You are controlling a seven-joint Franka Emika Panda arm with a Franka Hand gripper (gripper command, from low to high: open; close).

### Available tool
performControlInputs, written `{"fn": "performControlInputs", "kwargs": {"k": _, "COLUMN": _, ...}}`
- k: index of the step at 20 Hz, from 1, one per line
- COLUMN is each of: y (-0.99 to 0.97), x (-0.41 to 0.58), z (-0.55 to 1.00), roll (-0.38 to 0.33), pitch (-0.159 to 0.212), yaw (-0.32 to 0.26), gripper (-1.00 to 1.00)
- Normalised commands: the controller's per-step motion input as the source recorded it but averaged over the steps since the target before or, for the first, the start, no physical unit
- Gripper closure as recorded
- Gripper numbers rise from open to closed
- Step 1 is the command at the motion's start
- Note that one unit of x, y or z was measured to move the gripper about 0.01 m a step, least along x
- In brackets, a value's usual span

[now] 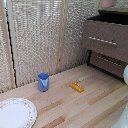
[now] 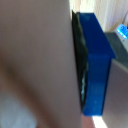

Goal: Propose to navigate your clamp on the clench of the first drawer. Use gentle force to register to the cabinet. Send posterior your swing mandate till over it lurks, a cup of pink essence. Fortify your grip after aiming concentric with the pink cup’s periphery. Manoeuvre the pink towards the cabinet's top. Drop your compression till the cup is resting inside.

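The dark brown cabinet (image 1: 121, 67) stands at the exterior view's right. Its first drawer (image 1: 112, 31) is pulled out, with a dark opening above the front, and its silver handle (image 1: 102, 41) faces the table. The pink cup (image 1: 108, 3) shows only as a pink shape at the frame's top edge, just over the cabinet's top (image 1: 119, 11). In the wrist view my gripper (image 2: 55, 70) is very close. One dark-blue finger (image 2: 96, 60) lies flat against a blurred pink surface, the pink cup (image 2: 30, 55). The other finger is hidden.
A blue cup (image 1: 43, 81) stands on the light wooden table (image 1: 95, 102), a small yellow object (image 1: 76, 87) beside it. A white patterned plate (image 1: 15, 113) lies at the front left corner. A rounded white arm part (image 1: 125, 75) shows at the right edge. Blinds back the scene.
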Motion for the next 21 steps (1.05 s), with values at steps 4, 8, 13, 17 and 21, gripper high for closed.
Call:
{"fn": "performControlInputs", "kwargs": {"k": 4, "y": -0.53, "x": 0.000, "z": -0.31, "roll": 0.087, "pitch": 0.000, "yaw": 0.028, "gripper": 1.00}}
{"fn": "performControlInputs", "kwargs": {"k": 8, "y": -0.31, "x": 0.004, "z": -0.39, "roll": 0.010, "pitch": 0.005, "yaw": 0.043, "gripper": 1.00}}
{"fn": "performControlInputs", "kwargs": {"k": 13, "y": -0.18, "x": 0.051, "z": 0.27, "roll": 0.016, "pitch": 0.002, "yaw": 0.029, "gripper": -1.00}}
{"fn": "performControlInputs", "kwargs": {"k": 17, "y": -0.23, "x": 0.069, "z": 0.97, "roll": -0.028, "pitch": -0.043, "yaw": 0.087, "gripper": -1.00}}
{"fn": "performControlInputs", "kwargs": {"k": 21, "y": -0.07, "x": 0.097, "z": 1.00, "roll": -0.028, "pitch": -0.001, "yaw": 0.080, "gripper": -1.00}}
